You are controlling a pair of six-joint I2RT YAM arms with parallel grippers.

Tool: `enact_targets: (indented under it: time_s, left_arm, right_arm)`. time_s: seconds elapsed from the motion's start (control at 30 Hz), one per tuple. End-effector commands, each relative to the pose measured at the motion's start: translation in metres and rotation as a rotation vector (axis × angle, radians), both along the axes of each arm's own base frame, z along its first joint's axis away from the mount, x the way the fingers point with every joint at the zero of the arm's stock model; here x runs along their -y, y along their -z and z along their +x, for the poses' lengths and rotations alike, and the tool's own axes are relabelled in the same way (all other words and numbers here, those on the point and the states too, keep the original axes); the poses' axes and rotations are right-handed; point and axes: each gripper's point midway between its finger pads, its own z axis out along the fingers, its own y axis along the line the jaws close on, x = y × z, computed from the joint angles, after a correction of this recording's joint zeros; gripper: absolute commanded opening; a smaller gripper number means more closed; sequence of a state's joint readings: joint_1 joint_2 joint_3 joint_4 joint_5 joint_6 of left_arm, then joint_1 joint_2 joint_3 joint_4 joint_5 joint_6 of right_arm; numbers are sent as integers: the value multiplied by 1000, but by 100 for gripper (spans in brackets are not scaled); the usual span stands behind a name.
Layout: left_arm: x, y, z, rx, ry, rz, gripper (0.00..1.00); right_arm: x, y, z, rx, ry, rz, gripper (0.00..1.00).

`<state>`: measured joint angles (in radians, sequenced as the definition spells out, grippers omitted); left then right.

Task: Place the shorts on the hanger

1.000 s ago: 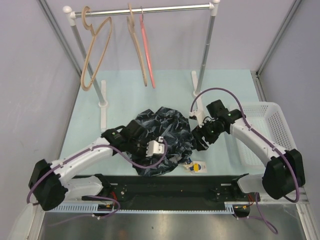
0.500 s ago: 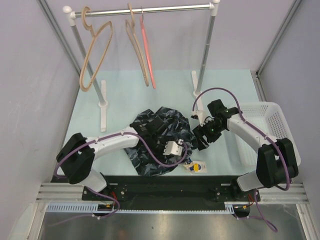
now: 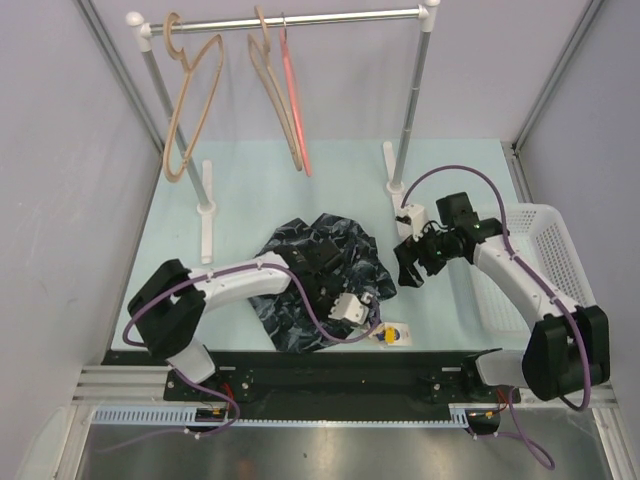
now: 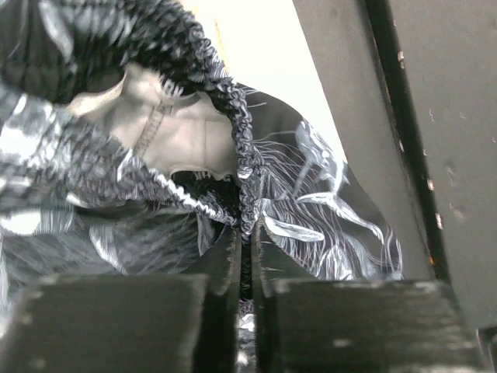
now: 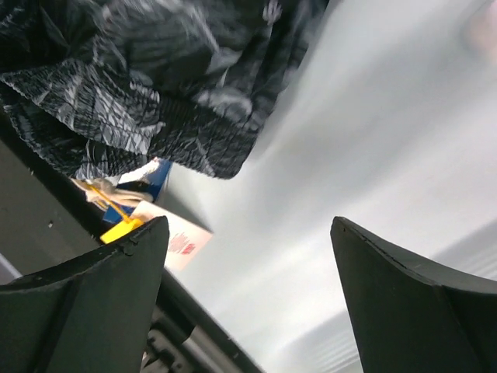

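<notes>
The dark navy leaf-print shorts [image 3: 345,245] lie crumpled on the pale table between the two arms. My left gripper [image 3: 335,285] rests on top of them. In the left wrist view this gripper [image 4: 247,229] is shut on a ridge of the gathered waistband of the shorts [image 4: 311,202]. My right gripper [image 3: 412,262] hovers just right of the pile, open and empty. Seen from the right wrist, its jaws [image 5: 248,221] stand wide apart, with the shorts [image 5: 140,93] and their yellow-blue tag [image 5: 124,210] off to the left. The pink-red hanger [image 3: 296,110] hangs on the rail at the back.
Two tan wooden hangers [image 3: 190,100] [image 3: 272,90] share the silver rail [image 3: 330,17], whose white posts stand on the table behind the shorts. A white basket [image 3: 548,215] sits at the right edge. The tag [image 3: 395,333] lies near the black front rail.
My left gripper slid right and down onto the shorts, then shut on the fabric. My right gripper moved slightly toward the back and opened wider.
</notes>
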<state>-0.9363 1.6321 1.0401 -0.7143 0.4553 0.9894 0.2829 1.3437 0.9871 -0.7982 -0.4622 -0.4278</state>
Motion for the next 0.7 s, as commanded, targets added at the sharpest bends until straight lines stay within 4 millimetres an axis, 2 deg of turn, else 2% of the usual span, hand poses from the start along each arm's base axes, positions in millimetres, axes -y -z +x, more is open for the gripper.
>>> enact_targets:
  time_s: [0.0,0.07,0.1,0.2,0.23,0.3,0.33,0.4,0.5,0.6,0.67]
  left_arm:
    - [-9,-48,6,-8,-79,-75,0]
    - [-20,-69,20,-26,-169,-113,0]
    - [-21,-89,26,-21,-213,-162,0]
    - [-44,-109,51,-7,-361,-192,0]
    - [-57,-113,64,10,-426,-201,0]
    - [-72,-111,76,4,-513,-189,0]
    - [-85,-110,89,5,-590,-189,0]
    - [-102,-103,105,-38,-698,-185,0]
    - [-110,-90,111,-96,-770,-173,0]
    - [-114,-80,114,-109,-817,-187,0]
    - [-117,-71,112,-125,-841,-180,0]
  right_arm:
    - [-12,-32,17,195,-71,100,91]
    - [-16,-36,19,230,-99,114,92]
    - [-18,-38,20,243,-111,120,93]
    - [-23,-44,21,295,-157,124,98]
    - [-26,-45,21,310,-177,122,99]
    - [-29,-46,24,349,-200,93,100]
    - [-40,-45,18,356,-245,85,100]
    - [-46,-39,12,360,-283,38,98]
    - [-66,-39,-1,341,-310,76,95]
    - [-71,-41,-3,361,-311,117,93]
    - [-74,-28,-6,371,-335,104,92]
